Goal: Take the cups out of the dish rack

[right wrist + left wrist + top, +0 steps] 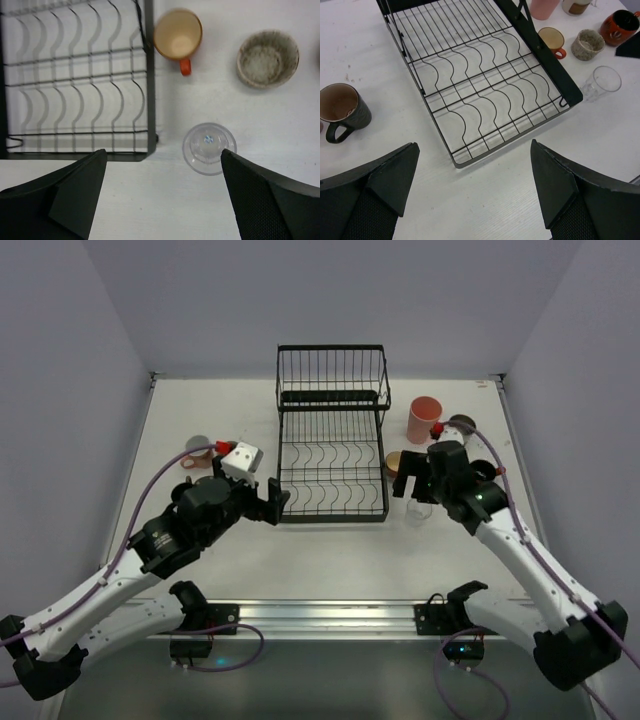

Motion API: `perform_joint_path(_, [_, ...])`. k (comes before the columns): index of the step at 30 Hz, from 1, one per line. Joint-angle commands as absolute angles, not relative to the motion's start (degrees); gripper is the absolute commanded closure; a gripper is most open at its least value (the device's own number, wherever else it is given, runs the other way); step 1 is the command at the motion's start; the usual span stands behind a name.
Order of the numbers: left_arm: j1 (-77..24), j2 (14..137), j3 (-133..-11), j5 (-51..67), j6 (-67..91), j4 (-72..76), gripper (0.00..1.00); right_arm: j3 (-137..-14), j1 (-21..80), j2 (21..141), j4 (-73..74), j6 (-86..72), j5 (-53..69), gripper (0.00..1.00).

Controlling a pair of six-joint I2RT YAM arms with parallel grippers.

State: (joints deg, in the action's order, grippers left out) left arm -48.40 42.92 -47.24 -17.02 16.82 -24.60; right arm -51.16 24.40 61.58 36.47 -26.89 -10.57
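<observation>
The right fingers (412,485) are spread wide and hold nothing. Between them in the right wrist view, low and just right of centre, the clear glass (209,148) stands upright on the table (280,125), touching neither finger. It is just beside the rack (150,75), off its lower right corner. The left fingers (272,498) are also wide open and empty, facing the rack's near corner.

This looks like the end of a set-down. The right arm would do best to rise straight up and keep the fingers spread, so neither one clips the rim of the light glass and tips it.

Further out, the orange mug (177,35) sits against the rack's side rail and the speckled cup (267,57) is at the upper right.

The top view alone shows the raised rear basket, and no cup is visible in it or on the lower tray. It also shows the pink tumbler (424,418) whole, but the right arm hides a little of the glass there. Only the left wrist view shows the dark mug (342,110) clearly, on the table at the left edge of the frame.
</observation>
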Motion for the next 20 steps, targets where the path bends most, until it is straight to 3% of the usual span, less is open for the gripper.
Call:
perform_joint_path(1, [-48.4,41.6,-51.5,-17.6,15.1,-24.8,0.0,-54.2,24.3,47.3,32.2,-25.5,-10.2,0.01])
perform_joint_path(7, [-48.5,39.7,-59.4,-19.2,14.6,-23.9,0.0,-54.0,24.3,19.9,21.1,-24.9,-11.8,0.01])
perform_joint_path(11, [-48.4,38.8,-64.2,-22.2,13.9,-23.6,0.0,-54.2,24.3,9.9,17.6,-23.4,-12.2,0.01])
perform_joint_path(20, [-48.4,37.0,-65.0,-23.3,13.1,-20.5,0.0,-52.2,24.3,8.9,17.2,-22.9,-9.7,0.01])
